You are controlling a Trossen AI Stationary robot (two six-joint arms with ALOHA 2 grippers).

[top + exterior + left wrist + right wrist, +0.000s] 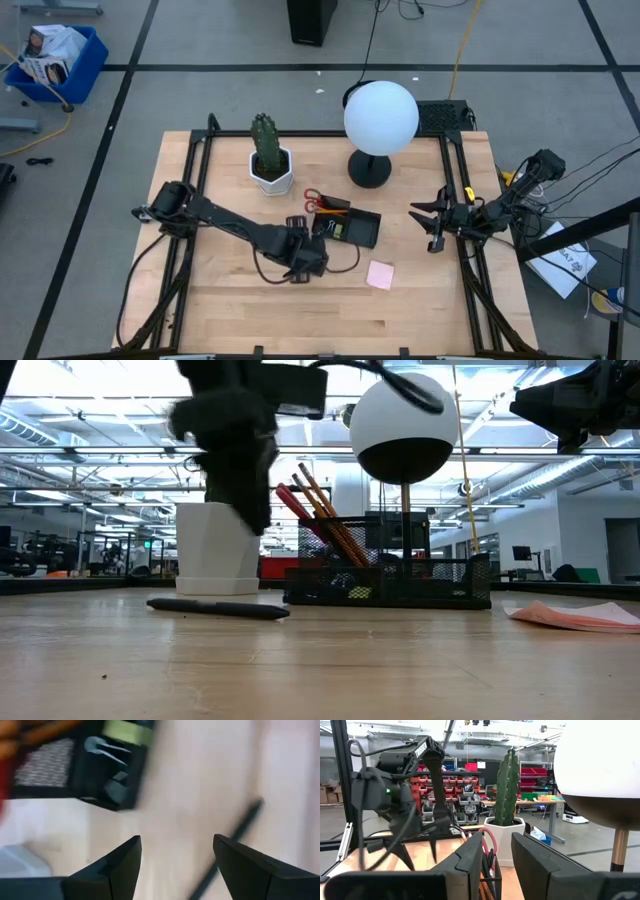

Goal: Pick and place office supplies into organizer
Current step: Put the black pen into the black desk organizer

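Observation:
A black pen lies flat on the wooden table, in front of the white cactus pot; in the left wrist view the pen runs slantwise beside one finger. My left gripper hangs open above it, pointing steeply down, and touches nothing. It is also in the high view, left gripper, just left of the black organizer. The organizer holds orange pencils and red-handled scissors. A pink sticky-note pad lies near the organizer. My right gripper waits open at the right edge.
A lamp with a white globe on a black base stands behind the organizer. The cactus in its pot stands at the far left of the organizer. Bare wood lies along the table's near side.

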